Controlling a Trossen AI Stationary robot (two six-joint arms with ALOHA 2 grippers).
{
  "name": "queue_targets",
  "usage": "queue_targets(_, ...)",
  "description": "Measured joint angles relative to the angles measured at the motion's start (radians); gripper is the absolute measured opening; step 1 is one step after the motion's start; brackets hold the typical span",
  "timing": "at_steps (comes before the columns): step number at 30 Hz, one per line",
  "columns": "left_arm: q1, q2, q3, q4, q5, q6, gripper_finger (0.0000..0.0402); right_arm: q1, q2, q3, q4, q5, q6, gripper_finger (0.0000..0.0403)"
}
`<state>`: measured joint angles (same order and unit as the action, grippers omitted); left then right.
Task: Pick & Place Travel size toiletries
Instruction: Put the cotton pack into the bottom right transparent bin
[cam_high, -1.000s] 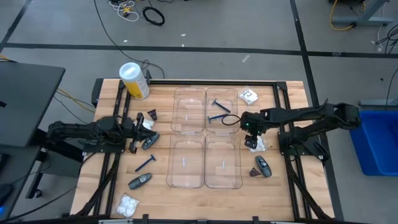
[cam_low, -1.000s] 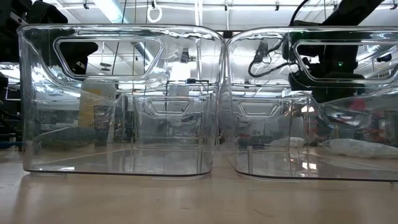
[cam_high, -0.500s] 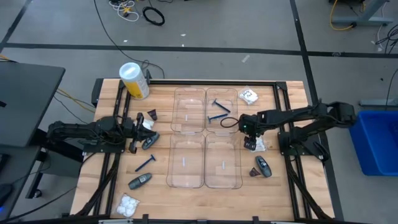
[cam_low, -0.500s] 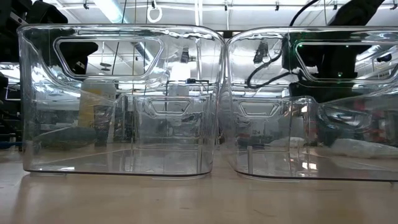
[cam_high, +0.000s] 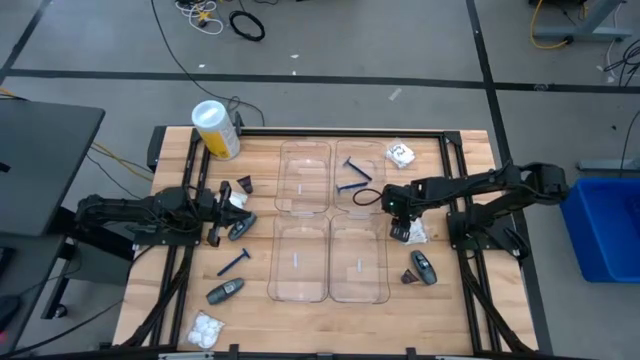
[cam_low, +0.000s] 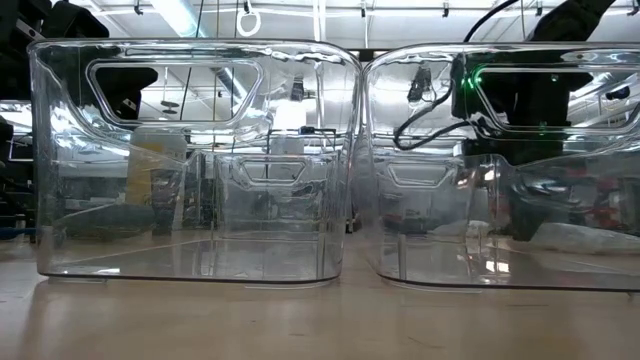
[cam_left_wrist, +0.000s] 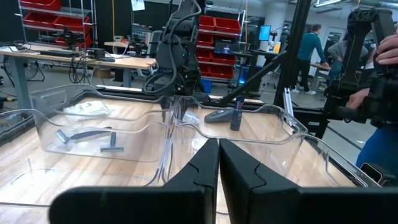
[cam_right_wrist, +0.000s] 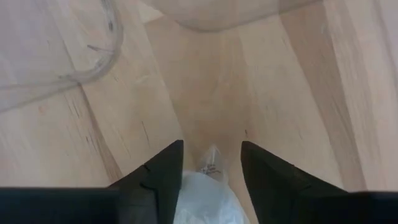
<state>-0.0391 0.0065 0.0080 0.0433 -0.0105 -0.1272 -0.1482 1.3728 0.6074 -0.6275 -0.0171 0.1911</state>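
Right of the clear trays (cam_high: 330, 232), the right tool (cam_right_wrist: 210, 163) hangs low over a small white crinkly packet (cam_right_wrist: 205, 196) on the tabletop (cam_high: 460, 295), its fingers apart on either side of the packet and not yet clamped. The packet's long axis appears to run along the gap between the fingers, its crimped end pointing forward. The left tool (cam_left_wrist: 218, 163) waits at the left edge, closed and empty. Little seems done: two blue razors (cam_high: 352, 176) lie in the far right tray, while tubes, another razor, cone pieces and other packets remain scattered outside.
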Motion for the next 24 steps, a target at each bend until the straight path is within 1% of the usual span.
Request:
queue_targets(4,0.0,0.0,0.0,0.0,0.0,0.0,0.0022,0.0,0.001,-0.001,-0.005,0.016,0.012,0.013)
queue_targets(12,0.0,0.0,0.0,0.0,0.0,0.0,0.0022,0.0,0.001,-0.001,-0.004,0.016,0.011,0.0093)
queue_targets(24,0.0,0.0,0.0,0.0,0.0,0.0,0.0022,0.0,0.001,-0.001,-0.004,0.016,0.011,0.0021)
